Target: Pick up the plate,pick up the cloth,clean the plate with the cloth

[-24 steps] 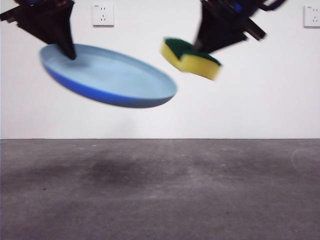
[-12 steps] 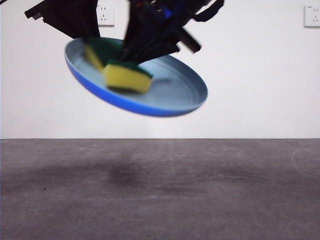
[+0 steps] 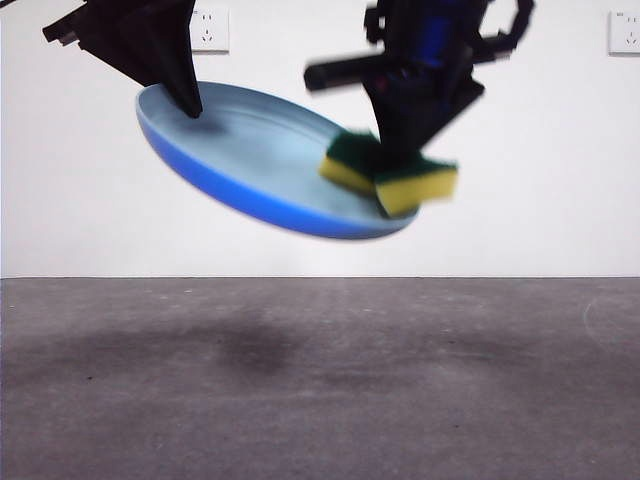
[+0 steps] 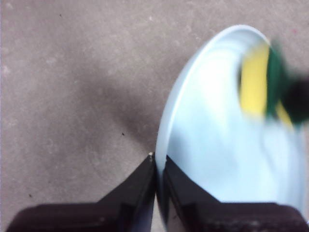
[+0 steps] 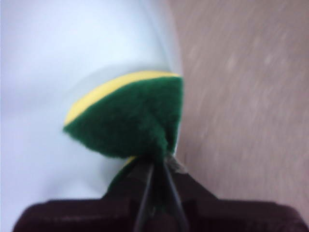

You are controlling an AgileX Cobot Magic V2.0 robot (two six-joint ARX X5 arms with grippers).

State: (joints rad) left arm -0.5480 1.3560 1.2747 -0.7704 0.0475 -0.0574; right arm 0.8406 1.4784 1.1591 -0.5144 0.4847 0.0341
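- The plate (image 3: 250, 150) hangs in the air well above the table (image 3: 320, 380), tilted so its far-left rim sits high and its near-right rim low; that slant turns the hollow face up and toward the other arm, which looks like the reason for holding it so.
- The left gripper (image 4: 159, 162) has its jaws shut on the plate's raised rim, one jaw inside and one outside (an edge pinch, leaving the whole dish face free for wiping).
- The cloth (image 3: 388, 172), in fact a yellow sponge with a green scouring layer, sits at the plate's low right rim, partly over the edge; its yellow foam faces the dish.
- The right gripper (image 5: 157, 169) has its jaws closed tight on the sponge, squeezing the green layer into a fold; gripping from that side keeps the foam free to meet the plate.
- Whether the sponge presses on the plate or only skims it cannot be told, since it is blurred.
- Judged from this, the wiping step is under way.
- Two wall sockets (image 3: 206, 29) show on the white wall behind.
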